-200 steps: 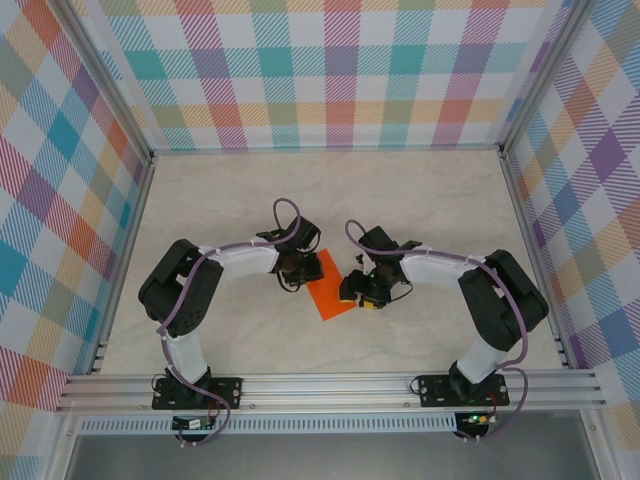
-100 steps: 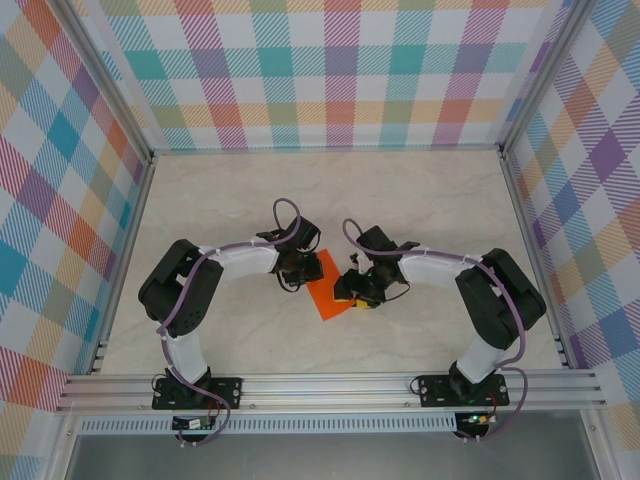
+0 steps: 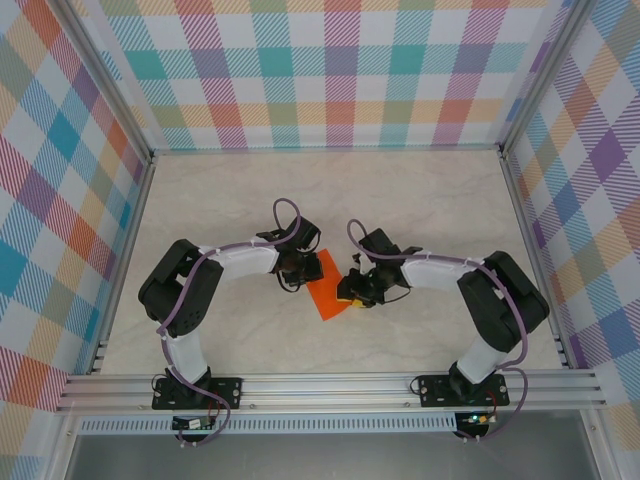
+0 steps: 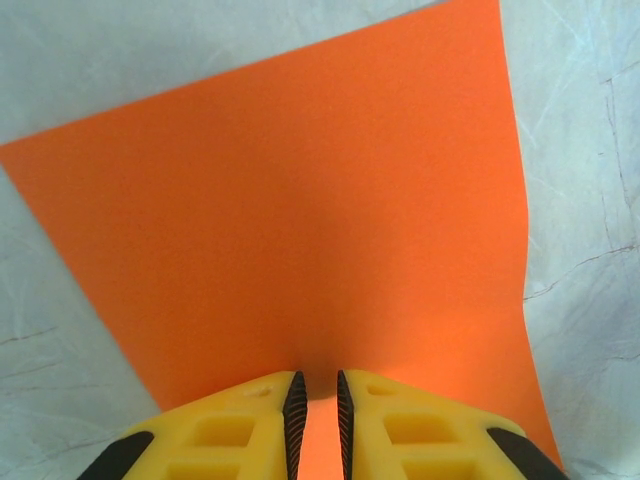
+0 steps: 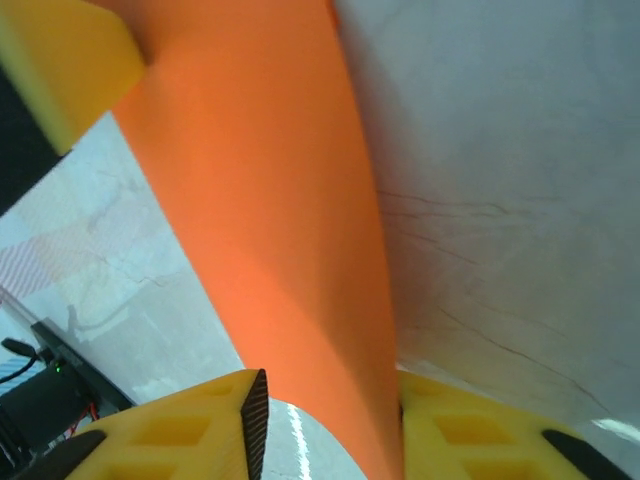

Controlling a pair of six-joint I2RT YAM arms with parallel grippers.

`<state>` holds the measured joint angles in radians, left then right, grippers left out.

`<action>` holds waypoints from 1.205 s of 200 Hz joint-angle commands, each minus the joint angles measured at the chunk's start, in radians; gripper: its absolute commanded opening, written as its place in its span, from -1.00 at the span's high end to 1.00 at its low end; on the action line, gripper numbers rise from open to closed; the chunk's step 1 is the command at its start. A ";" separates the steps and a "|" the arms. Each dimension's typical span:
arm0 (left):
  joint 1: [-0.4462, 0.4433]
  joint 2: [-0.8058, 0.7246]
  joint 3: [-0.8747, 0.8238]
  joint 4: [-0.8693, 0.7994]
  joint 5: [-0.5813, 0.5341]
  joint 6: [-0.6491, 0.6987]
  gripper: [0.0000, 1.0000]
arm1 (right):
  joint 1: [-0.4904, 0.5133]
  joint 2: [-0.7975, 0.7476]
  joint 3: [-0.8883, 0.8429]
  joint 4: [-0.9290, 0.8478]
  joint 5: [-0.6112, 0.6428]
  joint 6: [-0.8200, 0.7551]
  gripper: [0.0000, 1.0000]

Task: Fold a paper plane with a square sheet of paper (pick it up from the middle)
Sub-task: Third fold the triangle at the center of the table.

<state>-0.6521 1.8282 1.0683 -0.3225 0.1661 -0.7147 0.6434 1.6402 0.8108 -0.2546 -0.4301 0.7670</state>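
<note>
Since crease likely needs anchor, square sheet of paper (image 4: 300, 200) has slightly open left gripper (image 4: 320, 410) over its edge; another edge, curled up, straddled by right gripper (image 5: 330, 400), jaws apart.

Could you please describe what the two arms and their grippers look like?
The left arm and right arm have bulky black joints and white links, each with a purple cable looping along it. The left gripper and right gripper have blocky yellow jaws with recessed pockets and black ribbed pads.
</note>
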 commanded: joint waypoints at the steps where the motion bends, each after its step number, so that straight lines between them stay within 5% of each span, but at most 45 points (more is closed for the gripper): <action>1: -0.001 0.021 -0.021 -0.070 -0.048 0.006 0.60 | 0.006 -0.068 -0.025 -0.004 0.046 0.047 0.38; 62: -0.001 -0.005 0.011 -0.081 -0.045 0.019 0.59 | 0.006 -0.054 -0.001 0.002 -0.001 0.077 0.93; 124: 0.011 -0.116 0.063 -0.158 -0.182 0.061 0.56 | 0.006 -0.044 0.071 -0.092 0.034 0.104 0.93; 241: 0.039 0.038 0.065 -0.073 -0.116 0.067 0.65 | 0.063 0.079 0.172 -0.017 -0.034 0.099 0.91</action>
<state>-0.6189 1.8420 1.1198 -0.4042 0.0391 -0.6685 0.6888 1.6855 0.9482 -0.3183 -0.4244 0.8608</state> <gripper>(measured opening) 0.177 0.045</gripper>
